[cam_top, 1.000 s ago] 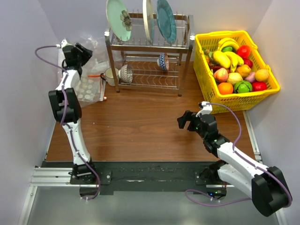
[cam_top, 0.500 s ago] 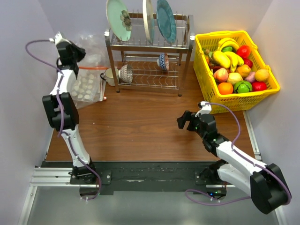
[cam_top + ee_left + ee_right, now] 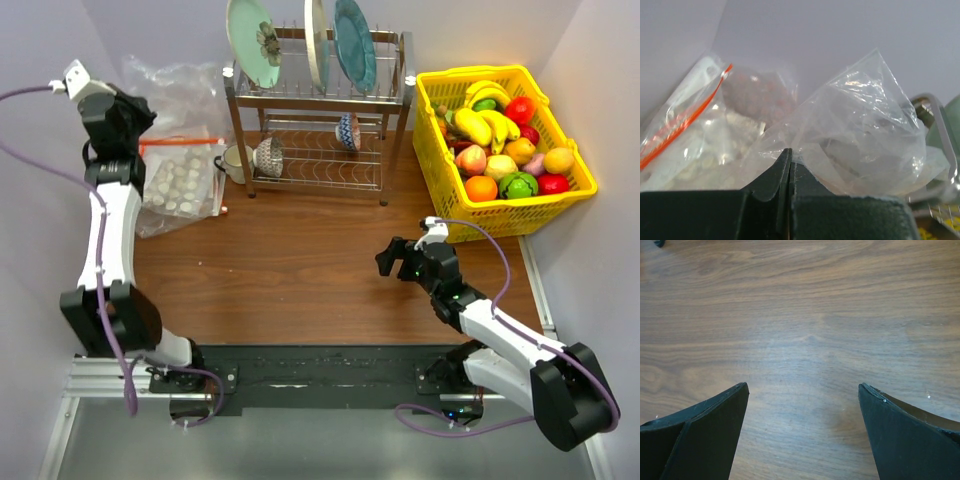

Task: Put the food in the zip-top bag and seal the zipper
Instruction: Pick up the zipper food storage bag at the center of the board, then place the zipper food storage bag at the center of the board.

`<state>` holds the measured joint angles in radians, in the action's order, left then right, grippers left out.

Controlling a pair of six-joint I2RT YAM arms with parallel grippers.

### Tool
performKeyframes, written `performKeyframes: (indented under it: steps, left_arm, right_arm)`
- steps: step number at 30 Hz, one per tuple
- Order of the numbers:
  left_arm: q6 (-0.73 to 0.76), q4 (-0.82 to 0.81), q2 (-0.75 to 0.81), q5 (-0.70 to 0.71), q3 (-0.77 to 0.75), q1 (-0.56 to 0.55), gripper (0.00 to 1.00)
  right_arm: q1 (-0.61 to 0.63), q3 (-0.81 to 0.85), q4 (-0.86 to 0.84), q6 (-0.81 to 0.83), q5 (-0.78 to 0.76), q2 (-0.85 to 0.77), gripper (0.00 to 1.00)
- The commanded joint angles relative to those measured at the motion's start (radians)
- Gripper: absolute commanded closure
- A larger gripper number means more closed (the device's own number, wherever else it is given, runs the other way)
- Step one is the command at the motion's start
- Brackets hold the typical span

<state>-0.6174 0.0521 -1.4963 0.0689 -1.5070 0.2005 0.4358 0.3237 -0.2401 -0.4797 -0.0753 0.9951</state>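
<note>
Top view: find L gripper [image 3: 115,128] at 10 o'clock, up high by the L wall, over a heap of bags. L wrist view: see both fingers [image 3: 765,200] pressed tight together, w/ thin clear film of the zip-top bag [image 3: 865,135] pinched in the crack. See that bag puffed & crinkly, going up toward 1 o'clock from the pinch. Can't make out its zipper. At 9 o'clock in that view, see an orange-red strip [image 3: 690,116] on a bag of white lumps [image 3: 705,160]. Just past it, see a brownish lump [image 3: 757,95] inside plastic, too blurry to name.

Top view again: see crinkly clear plastic in the far L corner at 11 o'clock, between L gripper & a dish rack [image 3: 315,160]. See the bag of white lumps lying flat at 10 o'clock, just beside a cup [image 3: 237,160] at the rack's foot. See 3 plates [image 3: 355,45] standing up on the rack at 12.

Find the food [image 3: 500,150] at 2 o'clock, piled in a yellow basket [image 3: 510,220], well apart from the zip-top bag. Pick out an orange [image 3: 481,187], a green round one [image 3: 518,185], a peach-like one [image 3: 471,158] & bananas [image 3: 480,122].

Find R gripper [image 3: 397,258] at 3 o'clock, low over the wood table [image 3: 290,270]. R wrist view: see its fingers spread wide apart, w/ only wood grain between.
</note>
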Motion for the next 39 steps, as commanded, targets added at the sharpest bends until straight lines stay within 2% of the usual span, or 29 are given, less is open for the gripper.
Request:
performKeyframes:
  steps: [1, 5, 7, 8, 11, 14, 18, 22, 23, 25, 26, 29, 31, 36, 39]
  left_arm:
    - [-0.05, 0.078, 0.203, 0.008, 0.143, -0.001, 1.0]
    - [-0.073, 0.155, 0.31, -0.056, 0.24, -0.001, 1.0]
    - [-0.106, 0.163, 0.367, -0.147, 0.286, -0.001, 1.0]
    - [-0.12, 0.154, 0.386, -0.229, 0.345, 0.0, 1.0]
    - [-0.182, 0.126, 0.447, -0.358, 0.477, -0.009, 1.0]
    - [-0.232, 0.082, 0.501, -0.362, 0.611, -0.082, 1.0]
    - [-0.335, -0.007, 0.525, -0.313, 0.77, -0.286, 1.0]
    - [-0.427, -0.176, 0.505, -0.327, 0.93, -0.361, 1.0]
    - [-0.432, -0.223, 0.498, -0.343, 0.97, -0.363, 0.93]
    - [-0.386, -0.235, 0.467, -0.351, 0.953, -0.363, 0.67]
    - [-0.352, -0.171, 0.455, -0.337, 0.93, -0.365, 0.46]
    - [-0.231, 0.002, 0.412, -0.291, 0.835, -0.369, 0.27]
    - [-0.168, 0.06, 0.404, -0.281, 0.806, -0.371, 0.25]
    - [-0.055, 0.065, 0.433, -0.288, 0.817, -0.406, 0.24]
    - [-0.051, 0.028, 0.436, -0.323, 0.864, -0.429, 0.24]
  right_arm:
    - [0.0, 0.035, -0.045, -0.002, 0.049, 0.002, 0.05]
    - [0.001, 0.037, -0.051, -0.002, 0.095, 0.005, 0.06]
    - [0.0, 0.046, -0.045, -0.002, 0.124, 0.001, 0.07]
    - [0.001, 0.051, -0.035, -0.003, 0.135, -0.007, 0.07]
    - [0.001, 0.074, 0.011, -0.008, 0.18, -0.042, 0.07]
    - [0.0, 0.094, 0.067, -0.014, 0.218, -0.084, 0.07]
    - [0.0, 0.129, 0.142, -0.019, 0.262, -0.107, 0.06]
    - [0.0, 0.178, 0.264, -0.019, 0.253, -0.093, 0.01]
    - [0.0, 0.182, 0.289, -0.011, 0.258, -0.092, 0.01]
    - [0.0, 0.18, 0.297, -0.013, 0.264, -0.102, 0.01]
    - [0.001, 0.175, 0.298, -0.02, 0.263, -0.108, 0.01]
    - [0.001, 0.152, 0.273, -0.027, 0.288, -0.116, 0.01]
    - [0.0, 0.137, 0.243, -0.026, 0.354, -0.098, 0.05]
    - [0.003, 0.147, 0.19, -0.03, 0.466, -0.003, 0.14]
    - [0.009, 0.158, 0.188, -0.03, 0.471, 0.079, 0.18]
